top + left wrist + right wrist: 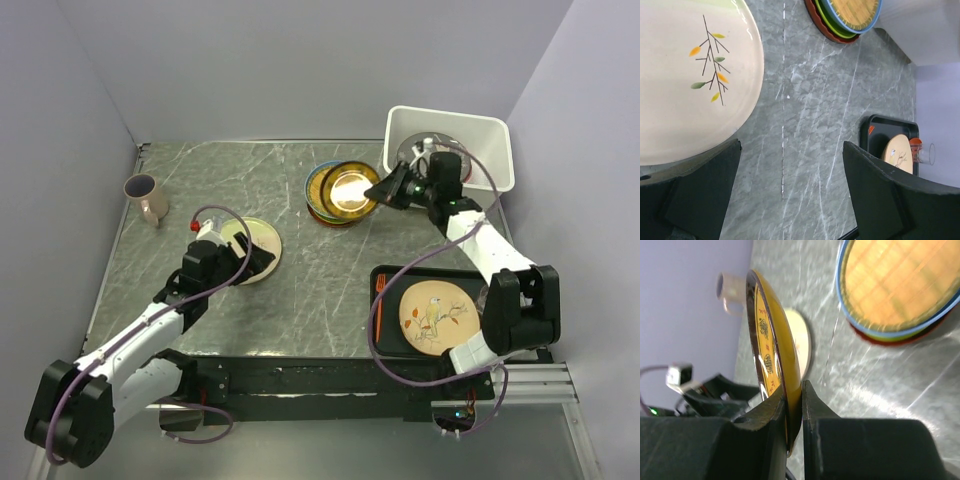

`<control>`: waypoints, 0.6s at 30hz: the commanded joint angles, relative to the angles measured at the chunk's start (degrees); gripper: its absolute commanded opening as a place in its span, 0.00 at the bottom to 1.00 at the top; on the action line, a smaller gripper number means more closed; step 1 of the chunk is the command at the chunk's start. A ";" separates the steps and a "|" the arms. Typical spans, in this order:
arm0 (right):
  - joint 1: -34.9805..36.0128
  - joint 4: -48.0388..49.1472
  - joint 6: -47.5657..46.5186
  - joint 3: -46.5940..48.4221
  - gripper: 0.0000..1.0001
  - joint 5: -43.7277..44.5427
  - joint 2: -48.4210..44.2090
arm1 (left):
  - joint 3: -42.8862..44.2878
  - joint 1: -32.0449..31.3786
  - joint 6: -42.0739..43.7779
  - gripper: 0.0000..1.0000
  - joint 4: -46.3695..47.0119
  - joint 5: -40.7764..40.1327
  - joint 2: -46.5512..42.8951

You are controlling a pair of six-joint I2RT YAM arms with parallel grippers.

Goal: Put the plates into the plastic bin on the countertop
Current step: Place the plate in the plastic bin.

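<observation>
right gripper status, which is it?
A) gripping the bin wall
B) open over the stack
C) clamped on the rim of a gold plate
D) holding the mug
C: in the right wrist view the right gripper has its jaws pinched on the edge of the gold plate, which is held on edge above the countertop.

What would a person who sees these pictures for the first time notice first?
The right pincer grips a yellow plate by its rim, held above the stack at the back, beside the bin. Nearer on the left, the open left pincer hovers at the edge of a cream plate with a twig drawing. A bird plate lies on the black tray, front right.
</observation>
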 commanded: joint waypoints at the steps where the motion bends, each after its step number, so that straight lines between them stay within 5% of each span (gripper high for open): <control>1: -2.49 1.55 1.79 7.62 0.00 -1.72 -1.42 | 1.04 -0.26 0.39 0.87 3.45 1.73 1.05; 18: -14.09 1.99 6.19 15.98 0.00 -4.36 4.91 | -0.19 -0.26 0.22 0.87 5.21 2.61 2.98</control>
